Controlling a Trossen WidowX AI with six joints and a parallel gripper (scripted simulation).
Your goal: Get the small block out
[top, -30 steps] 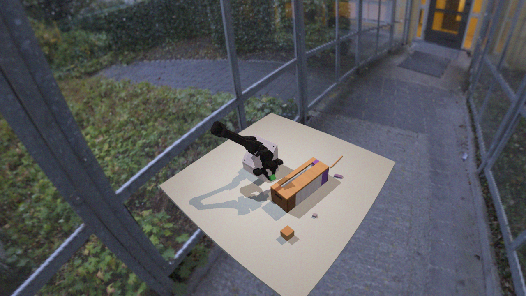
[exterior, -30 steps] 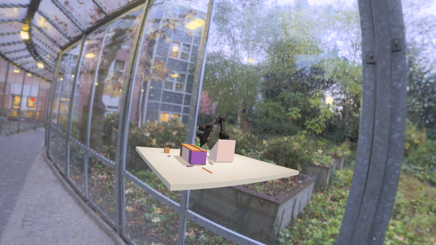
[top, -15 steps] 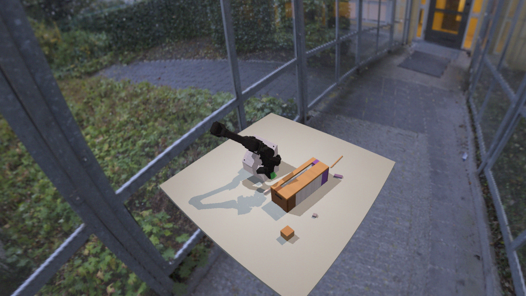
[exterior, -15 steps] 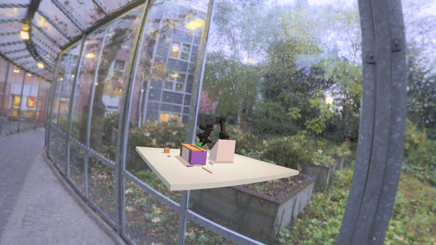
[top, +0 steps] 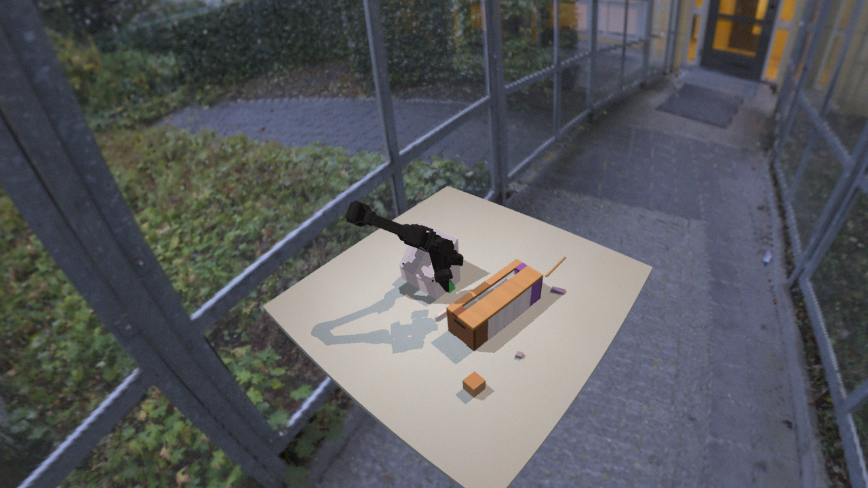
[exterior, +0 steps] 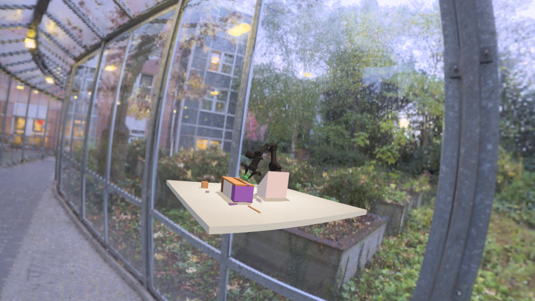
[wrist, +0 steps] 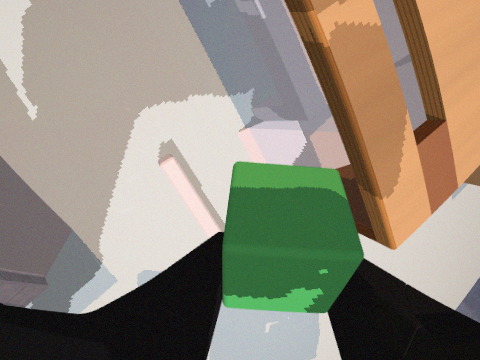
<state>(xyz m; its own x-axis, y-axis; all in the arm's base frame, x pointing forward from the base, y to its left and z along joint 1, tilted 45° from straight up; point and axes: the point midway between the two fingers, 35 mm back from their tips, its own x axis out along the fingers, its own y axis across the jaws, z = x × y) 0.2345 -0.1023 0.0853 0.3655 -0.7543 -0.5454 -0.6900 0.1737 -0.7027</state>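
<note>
Block (top: pixel 451 285) (exterior: pixel 246 175) (wrist: pixel 291 237) noted outside the box (top: pixel 498 298) (exterior: pixel 238 189) (wrist: pixel 392 175), which stands near; my gripper (top: pixel 450 284) (exterior: pixel 250 174) (wrist: pixel 274 247) pinches it, fingers partly apart, above the table (top: pixel 376 370) (exterior: pixel 299 209) (wrist: pixel 132 200).

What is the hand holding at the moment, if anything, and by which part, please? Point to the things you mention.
A green block (top: pixel 451 285) (exterior: pixel 246 175) (wrist: pixel 292 235), held by two opposite sides between the fingers of the hand (top: pixel 450 286) (exterior: pixel 248 174) (wrist: pixel 274 247).
</note>
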